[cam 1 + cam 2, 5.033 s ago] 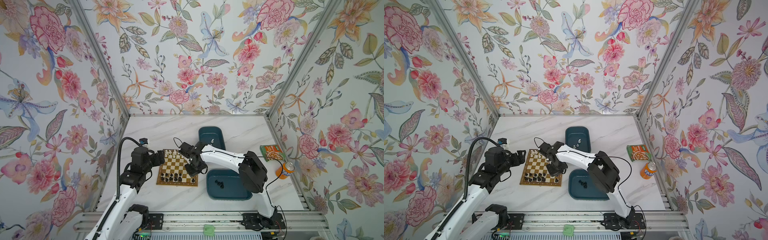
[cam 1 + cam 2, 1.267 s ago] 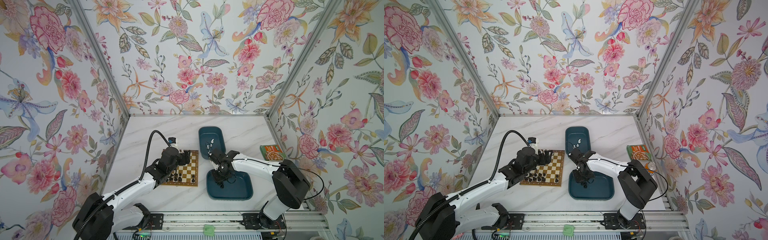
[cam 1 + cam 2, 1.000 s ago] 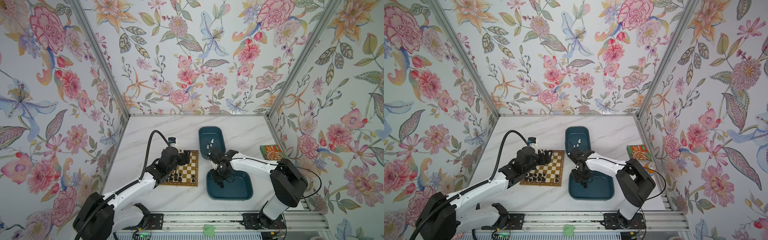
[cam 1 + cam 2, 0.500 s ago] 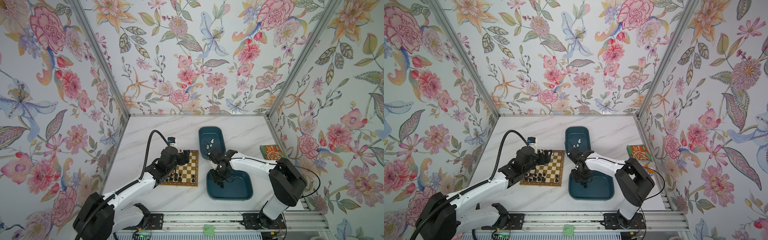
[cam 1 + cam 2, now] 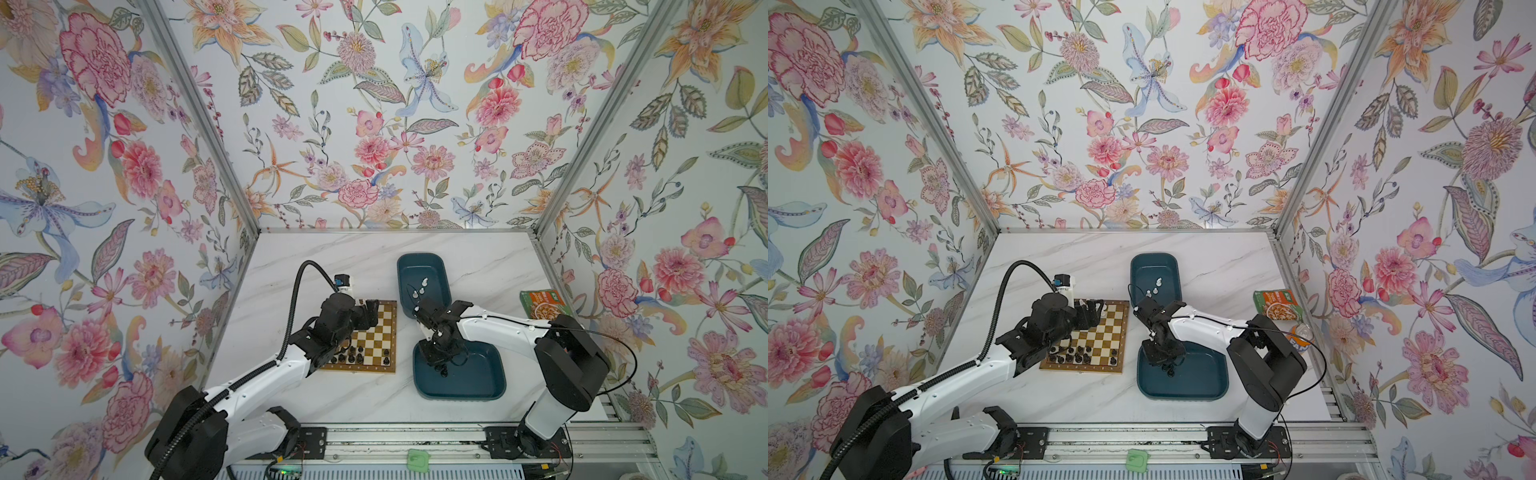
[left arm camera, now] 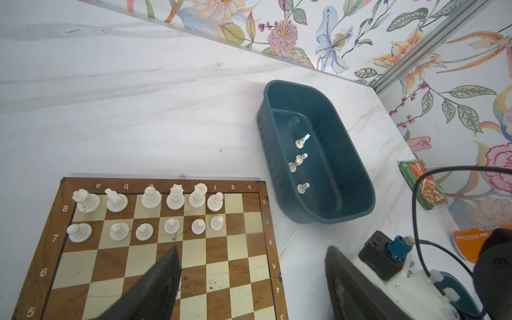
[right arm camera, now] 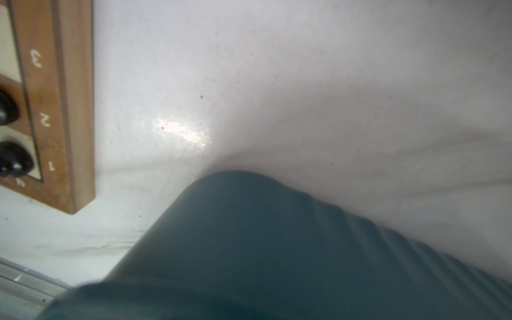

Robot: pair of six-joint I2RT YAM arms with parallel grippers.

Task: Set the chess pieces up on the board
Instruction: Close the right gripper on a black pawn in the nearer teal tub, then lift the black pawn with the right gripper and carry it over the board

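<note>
The white marble tabletop is occupied at mid-frame in both top views by the square wooden chessboard with tan and cream checks. Two dark teal rounded tubs are set just to its right, the far tub above and the near tub below. The right gripper is pointed straight down into the near tub's left half. Its jaws are hidden by its own body, and the right wrist view is filled mostly by tabletop and tub wall, so whether anything is clamped cannot be told. The left gripper is held over the board's upper rows, jaws spread wide, nothing between them. Twelve white chess pieces are stood on ranks 8 and 7 (files g and h are bare), and black chess pieces are lined along the board's lower edge. The coming pick is judged to turn on one relation: a loose black piece, too small for its axis to be read, lies just lower right of the right gripper's tip, so the right arm is the nearer, and the board lies to its left. A few spare white pieces are left in the far tub, to the right of the left gripper.
</note>
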